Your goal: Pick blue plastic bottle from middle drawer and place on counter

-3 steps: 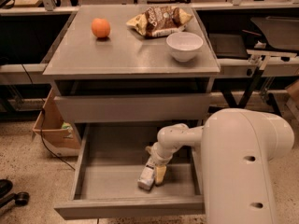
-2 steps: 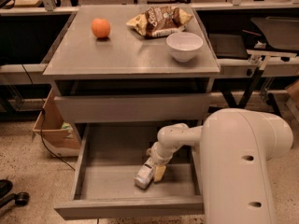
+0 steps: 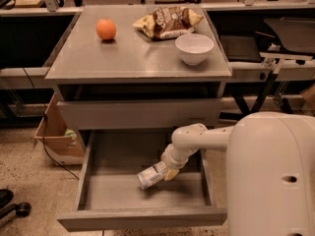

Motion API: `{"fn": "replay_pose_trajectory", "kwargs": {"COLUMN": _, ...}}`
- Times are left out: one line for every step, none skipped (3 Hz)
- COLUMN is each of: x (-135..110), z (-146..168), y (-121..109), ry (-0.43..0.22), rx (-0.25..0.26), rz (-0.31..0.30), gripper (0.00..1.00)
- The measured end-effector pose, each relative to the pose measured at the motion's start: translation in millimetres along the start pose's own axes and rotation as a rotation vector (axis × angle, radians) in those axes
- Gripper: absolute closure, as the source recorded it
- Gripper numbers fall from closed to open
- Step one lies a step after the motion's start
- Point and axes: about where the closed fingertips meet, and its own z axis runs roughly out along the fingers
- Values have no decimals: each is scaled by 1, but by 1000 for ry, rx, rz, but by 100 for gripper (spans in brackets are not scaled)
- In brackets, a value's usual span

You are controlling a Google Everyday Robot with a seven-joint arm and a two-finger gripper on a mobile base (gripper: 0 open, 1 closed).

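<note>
The blue plastic bottle (image 3: 152, 175), pale with a white label, lies tilted with its free end to the lower left, just above the floor of the open middle drawer (image 3: 118, 193). My gripper (image 3: 166, 172) reaches down into the drawer from the right and is shut on the bottle's right end. A yellowish finger pad (image 3: 172, 174) shows at the bottle. The grey counter (image 3: 133, 55) is the cabinet top above.
On the counter sit an orange (image 3: 106, 29), a chip bag (image 3: 167, 21) and a white bowl (image 3: 194, 48). The upper drawer front (image 3: 138, 113) is closed. A cardboard box (image 3: 53, 132) stands left of the cabinet. My white body (image 3: 275, 176) fills the lower right.
The bottle has risen off the drawer floor with the gripper, moving up and slightly left; the arm has lifted with it.
</note>
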Motion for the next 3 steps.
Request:
{"fn": "replay_pose_trajectory", "kwargs": {"x": 6, "z": -50, "y": 3, "ry": 34, "rx": 59, "rz": 16, "gripper": 100}}
{"fn": "replay_pose_trajectory", "kwargs": {"x": 12, "z": -104, "y": 7, "ry": 63, "rx": 131, "rz": 35, "gripper": 100}}
{"fn": "replay_pose_trajectory", "kwargs": {"x": 9, "z": -166, "y": -6, "ry": 98, "rx": 220, "rz": 22, "gripper": 100}}
